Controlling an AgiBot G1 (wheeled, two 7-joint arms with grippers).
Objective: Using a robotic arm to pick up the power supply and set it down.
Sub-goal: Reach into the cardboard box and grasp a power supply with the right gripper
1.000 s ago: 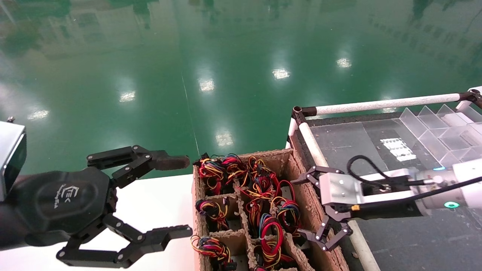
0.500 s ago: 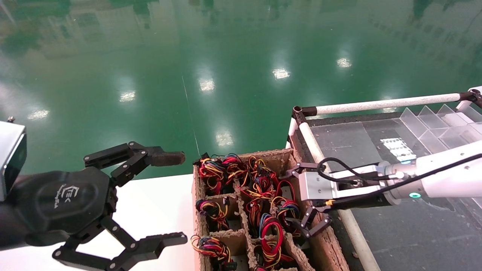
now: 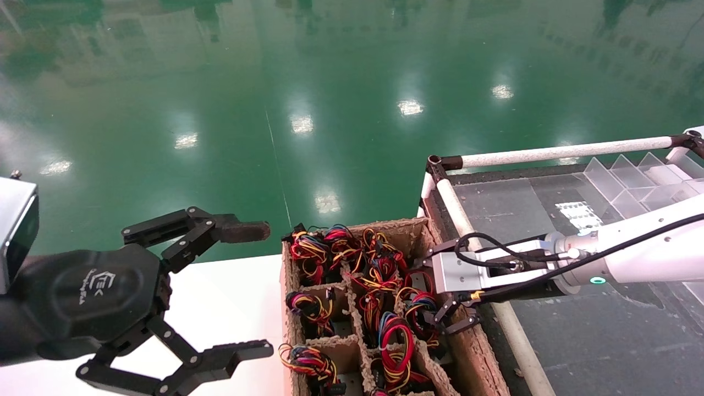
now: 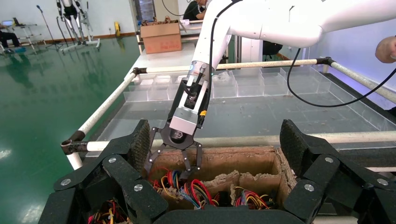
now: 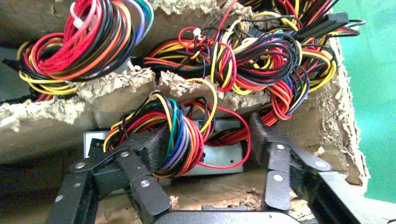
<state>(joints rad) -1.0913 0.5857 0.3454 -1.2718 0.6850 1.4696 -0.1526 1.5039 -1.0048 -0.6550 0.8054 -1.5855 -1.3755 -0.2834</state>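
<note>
Head view, left to right: one left gripper (image 3: 264,291) parked over the white table (image 3: 231,297), fingers spread; one cardboard divider box (image 3: 478,352) of wire bundles; one right gripper (image 3: 440,291), fingers spread astride the power supply (image 5: 219,156) in the right-edge compartment.

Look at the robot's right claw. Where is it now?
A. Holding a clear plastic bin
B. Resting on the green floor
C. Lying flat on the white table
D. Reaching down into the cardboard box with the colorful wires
D: the right claw is lowered into the cardboard box, its open fingers straddling a wire bundle on a grey power supply; the left claw hovers open beside the box.
</note>
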